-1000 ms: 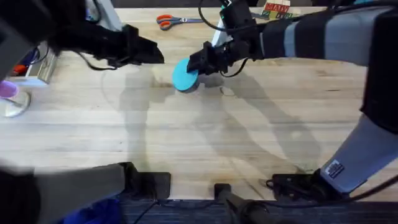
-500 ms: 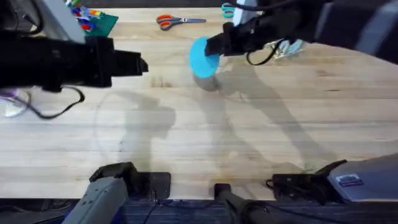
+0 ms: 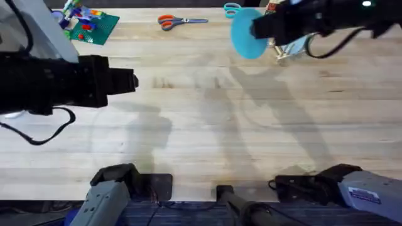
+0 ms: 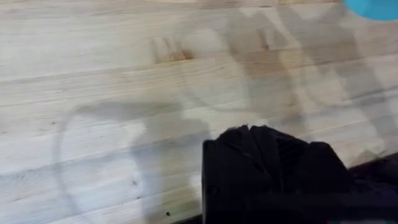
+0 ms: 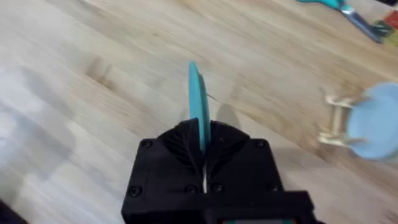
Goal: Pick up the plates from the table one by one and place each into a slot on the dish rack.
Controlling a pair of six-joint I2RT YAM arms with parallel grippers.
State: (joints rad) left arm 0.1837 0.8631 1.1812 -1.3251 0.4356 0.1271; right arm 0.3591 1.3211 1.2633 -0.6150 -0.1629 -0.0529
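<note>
A: Teal plate [image 5: 198, 99] is pinched on edge between the fingers of the right claw [image 5: 202, 146], lifted off the bench [image 3: 207, 125] and just beside the dish rack [image 5: 336, 121].

B: And the rack itself?

A: A pale blue plate [image 5: 376, 121] already stands in it, so the teal one looks like the last to go in.

B: What might spoil it?

A: My guess: coming in too low or skewed, the teal rim could strike the pegs or knock the blue plate, and the light rack might slide. A thin edge grip could also let the plate twist.

B: The left claw [image 4: 267, 155]?

A: Fingers together, holding nothing, well away from the rack.

B: Any change?

A: Half a second back the teal plate was nearer the bench middle; it has travelled toward the rack. The left arm shifted too.
</note>
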